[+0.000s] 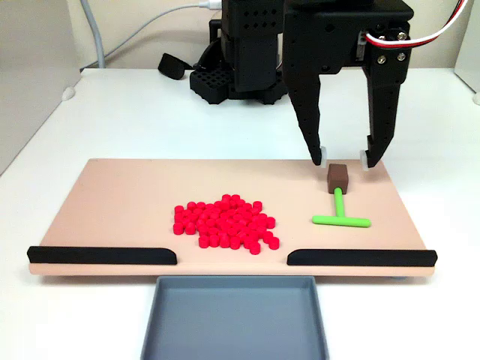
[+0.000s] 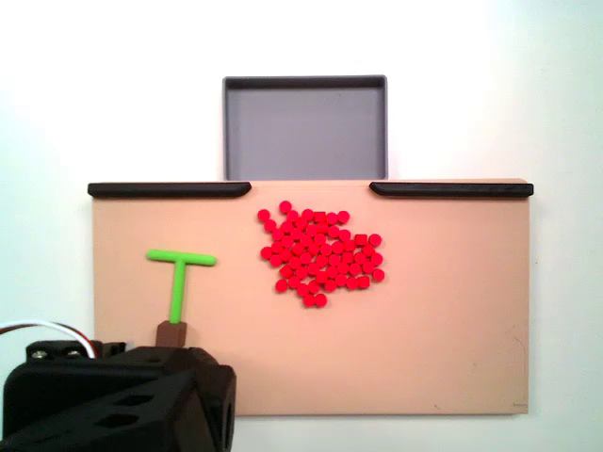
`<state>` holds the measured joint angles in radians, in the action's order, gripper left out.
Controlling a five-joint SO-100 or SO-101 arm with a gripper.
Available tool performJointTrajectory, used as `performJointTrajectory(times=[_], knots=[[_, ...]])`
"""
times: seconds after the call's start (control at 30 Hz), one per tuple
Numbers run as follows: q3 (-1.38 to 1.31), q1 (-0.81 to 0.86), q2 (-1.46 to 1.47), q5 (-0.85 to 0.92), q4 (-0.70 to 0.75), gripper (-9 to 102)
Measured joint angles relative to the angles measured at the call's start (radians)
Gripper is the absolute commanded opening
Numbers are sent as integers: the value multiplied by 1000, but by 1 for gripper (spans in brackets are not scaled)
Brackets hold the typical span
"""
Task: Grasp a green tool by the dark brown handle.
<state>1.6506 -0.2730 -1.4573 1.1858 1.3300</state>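
The green tool (image 1: pixel 341 212) lies flat on the tan board (image 1: pixel 127 199), a thin stem with a crossbar toward the board's front in a fixed view. Its dark brown handle (image 1: pixel 338 177) is a small cube at the far end of the stem. My black gripper (image 1: pixel 346 159) hangs open just above and behind the handle, one fingertip on each side of it, not touching. In another fixed view the green tool (image 2: pixel 178 279) sits at the board's left, its dark brown handle (image 2: pixel 171 333) right at the edge of the arm's black body, which hides the fingertips.
A pile of small red cylinders (image 1: pixel 223 223) sits mid-board. Two long black strips (image 1: pixel 101 255) (image 1: pixel 360 258) line the board's front edge, with a gap between them above a grey tray (image 1: pixel 236 319). The arm's base (image 1: pixel 240 71) stands behind the board.
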Motion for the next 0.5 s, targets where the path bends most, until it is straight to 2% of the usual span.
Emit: performJointTrajectory(times=[0.5], knots=[[0, 17, 46, 48, -3, 18]])
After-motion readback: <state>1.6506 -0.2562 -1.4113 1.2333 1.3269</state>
